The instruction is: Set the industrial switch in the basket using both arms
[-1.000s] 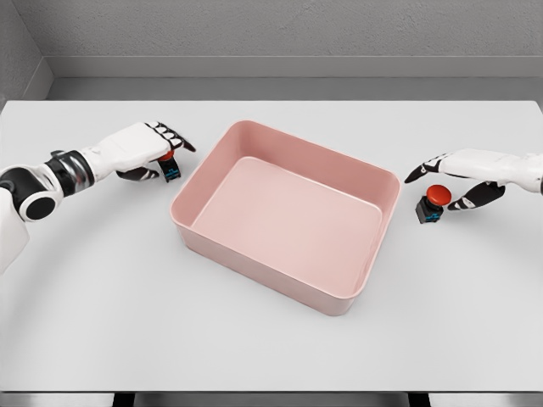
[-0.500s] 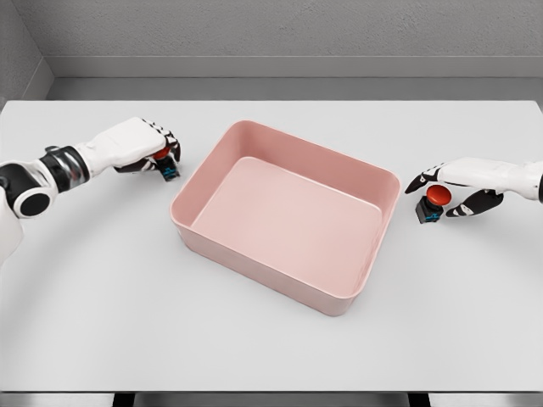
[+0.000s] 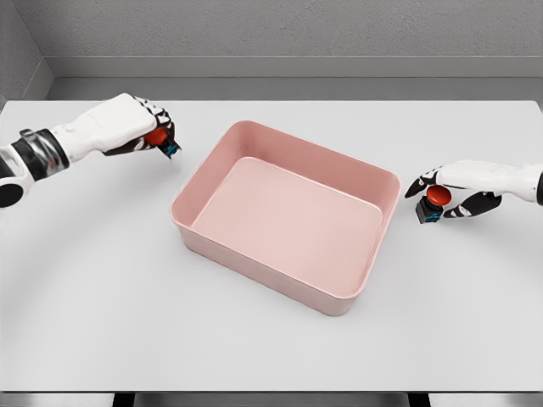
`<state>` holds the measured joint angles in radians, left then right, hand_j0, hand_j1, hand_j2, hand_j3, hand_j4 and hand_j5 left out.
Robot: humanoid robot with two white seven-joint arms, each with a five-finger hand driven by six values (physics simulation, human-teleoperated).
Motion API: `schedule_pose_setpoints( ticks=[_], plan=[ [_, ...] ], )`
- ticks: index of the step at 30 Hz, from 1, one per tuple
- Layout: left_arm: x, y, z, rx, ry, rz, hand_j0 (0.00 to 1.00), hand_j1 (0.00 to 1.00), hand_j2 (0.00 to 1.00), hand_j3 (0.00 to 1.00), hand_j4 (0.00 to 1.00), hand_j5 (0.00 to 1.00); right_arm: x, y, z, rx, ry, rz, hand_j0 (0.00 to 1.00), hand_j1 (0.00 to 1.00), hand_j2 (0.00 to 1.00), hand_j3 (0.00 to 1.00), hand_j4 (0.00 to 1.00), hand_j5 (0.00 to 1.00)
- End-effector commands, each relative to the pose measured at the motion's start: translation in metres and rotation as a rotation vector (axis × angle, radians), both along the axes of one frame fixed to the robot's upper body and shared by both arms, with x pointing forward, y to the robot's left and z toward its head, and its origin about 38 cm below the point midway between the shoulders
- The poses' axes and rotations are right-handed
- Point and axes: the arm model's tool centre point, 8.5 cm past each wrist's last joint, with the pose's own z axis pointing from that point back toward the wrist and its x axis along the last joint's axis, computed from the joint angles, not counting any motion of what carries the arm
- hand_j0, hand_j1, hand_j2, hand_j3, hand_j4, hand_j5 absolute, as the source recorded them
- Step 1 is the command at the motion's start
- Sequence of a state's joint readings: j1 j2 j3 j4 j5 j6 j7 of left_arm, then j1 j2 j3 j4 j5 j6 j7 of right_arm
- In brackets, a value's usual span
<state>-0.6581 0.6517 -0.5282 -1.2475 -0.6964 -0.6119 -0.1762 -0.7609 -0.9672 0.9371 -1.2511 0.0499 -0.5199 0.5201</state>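
Observation:
A pink rectangular basket (image 3: 188, 188) sits in the middle of the white table. My left hand (image 3: 151, 134) is above the table beyond the basket's left corner, shut on a red-button industrial switch (image 3: 163, 142) with a black and blue base. At the right, my right hand (image 3: 443, 195) has its fingers still open round a second red-button switch (image 3: 432, 203), which stands low at the table surface just right of the basket's right corner. The left switch is partly hidden by the fingers.
The table (image 3: 271, 348) stretches wide in front of and behind the basket. A grey wall runs along the table's far edge. Nothing lies inside the basket.
My left hand closed on its switch and lifted it up and away from the table. My right hand drew its fingers in round the other switch, which has hardly moved.

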Motion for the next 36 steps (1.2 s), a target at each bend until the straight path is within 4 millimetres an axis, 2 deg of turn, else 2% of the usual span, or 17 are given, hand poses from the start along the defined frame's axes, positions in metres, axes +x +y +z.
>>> schedule_pose_setpoints(
  ticks=[1, 8, 11, 19, 29, 36],
  plan=[
    [-0.006, 0.003, 0.018, -0.026, -0.025, -0.020, 0.35, 0.35, 0.35, 0.35, 0.35, 0.35, 0.000, 0.000, 0.000, 0.004, 0.001, -0.002, 0.72, 0.72, 0.72, 0.72, 0.72, 0.72],
    [-0.028, -0.006, 0.050, -0.070, -0.070, -0.105, 0.35, 0.35, 0.35, 0.35, 0.35, 0.35, -0.001, 0.000, 0.000, -0.001, 0.008, 0.005, 0.67, 0.67, 0.67, 0.67, 0.67, 0.67],
    [-0.038, -0.016, 0.054, -0.077, -0.082, -0.145, 0.35, 0.35, 0.35, 0.35, 0.35, 0.35, -0.001, 0.000, 0.000, 0.000, 0.008, 0.007, 0.64, 0.64, 0.64, 0.64, 0.64, 0.64],
    [-0.046, -0.035, 0.065, -0.093, -0.117, -0.203, 0.35, 0.35, 0.35, 0.35, 0.35, 0.35, 0.000, 0.004, -0.001, 0.002, 0.013, 0.016, 0.54, 0.54, 0.54, 0.54, 0.54, 0.54],
    [-0.049, -0.046, 0.065, -0.112, -0.124, -0.229, 0.37, 0.37, 0.37, 0.37, 0.37, 0.37, 0.001, 0.002, 0.005, 0.006, -0.002, 0.024, 0.53, 0.53, 0.53, 0.53, 0.53, 0.53],
    [-0.057, -0.066, 0.052, -0.146, -0.104, -0.269, 0.37, 0.37, 0.37, 0.37, 0.37, 0.37, 0.002, -0.001, 0.014, 0.009, -0.021, 0.028, 0.53, 0.53, 0.53, 0.53, 0.53, 0.53]
  ],
)
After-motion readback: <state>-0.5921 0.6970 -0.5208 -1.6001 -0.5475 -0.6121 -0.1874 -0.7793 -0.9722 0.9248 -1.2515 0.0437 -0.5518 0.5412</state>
